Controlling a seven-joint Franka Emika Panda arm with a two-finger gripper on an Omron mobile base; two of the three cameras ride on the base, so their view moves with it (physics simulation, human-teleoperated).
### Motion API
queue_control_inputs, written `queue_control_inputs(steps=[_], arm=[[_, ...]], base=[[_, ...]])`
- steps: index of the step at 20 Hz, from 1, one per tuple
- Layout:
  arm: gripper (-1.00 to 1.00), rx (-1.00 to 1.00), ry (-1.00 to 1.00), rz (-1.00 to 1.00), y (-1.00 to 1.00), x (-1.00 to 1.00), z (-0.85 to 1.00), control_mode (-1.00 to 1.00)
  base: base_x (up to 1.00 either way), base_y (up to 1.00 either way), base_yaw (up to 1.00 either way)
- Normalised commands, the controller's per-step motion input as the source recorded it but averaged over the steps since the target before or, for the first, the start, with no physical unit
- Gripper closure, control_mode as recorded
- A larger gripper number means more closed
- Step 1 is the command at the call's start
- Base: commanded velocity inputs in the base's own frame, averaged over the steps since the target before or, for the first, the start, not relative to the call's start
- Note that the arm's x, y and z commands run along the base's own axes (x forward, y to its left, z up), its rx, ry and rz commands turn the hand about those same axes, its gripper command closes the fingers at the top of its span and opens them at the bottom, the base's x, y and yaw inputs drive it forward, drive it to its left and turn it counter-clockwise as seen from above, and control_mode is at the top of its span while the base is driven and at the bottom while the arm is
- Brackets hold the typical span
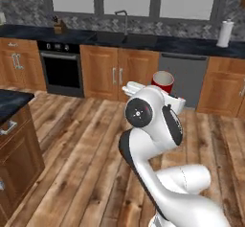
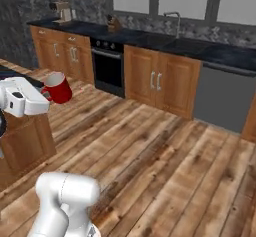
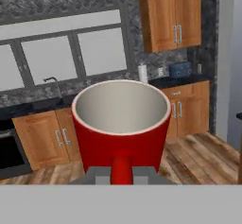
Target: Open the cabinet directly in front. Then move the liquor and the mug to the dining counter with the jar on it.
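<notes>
I carry the red mug (image 3: 122, 124) upright in the air, its whitish inside showing from above. My gripper (image 3: 121, 175) is shut on the mug's side handle, with one grey fingertip on each side of it. From the left base view the mug (image 1: 163, 81) peeks over my white arm, above the wooden floor. In the right base view the mug (image 2: 58, 87) hangs at the left, just past my hand. The liquor is out of view.
A black marbled counter corner (image 1: 12, 101) on brown fronts with a silver handle stands at the left. Along the back wall run a counter with sink (image 1: 119, 37), an oven (image 1: 61, 68) and a paper towel roll (image 1: 225, 33). A shut wall cabinet (image 3: 170, 15) hangs at the right.
</notes>
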Motion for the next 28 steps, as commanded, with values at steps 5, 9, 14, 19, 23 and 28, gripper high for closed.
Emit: queue_control_inputs(steps=[5,9,14,19,23,28], arm=[[1.0,0.0,0.0,0.0,0.0,0.0,0.0,1.0],[1.0,0.0,0.0,0.0,0.0,0.0,0.0,1.0],[1.0,0.0,0.0,0.0,0.0,0.0,0.0,1.0],[1.0,0.0,0.0,0.0,0.0,0.0,0.0,1.0],[1.0,0.0,0.0,0.0,0.0,0.0,0.0,1.0],[1.0,0.0,0.0,0.0,0.0,0.0,0.0,1.0]], base=[[0.13,0.0,0.79],[0.33,0.0,0.74],[0.44,-0.01,0.67],[0.85,-0.52,0.45],[0.81,-0.98,0.26],[0.79,-1.0,0.16]])
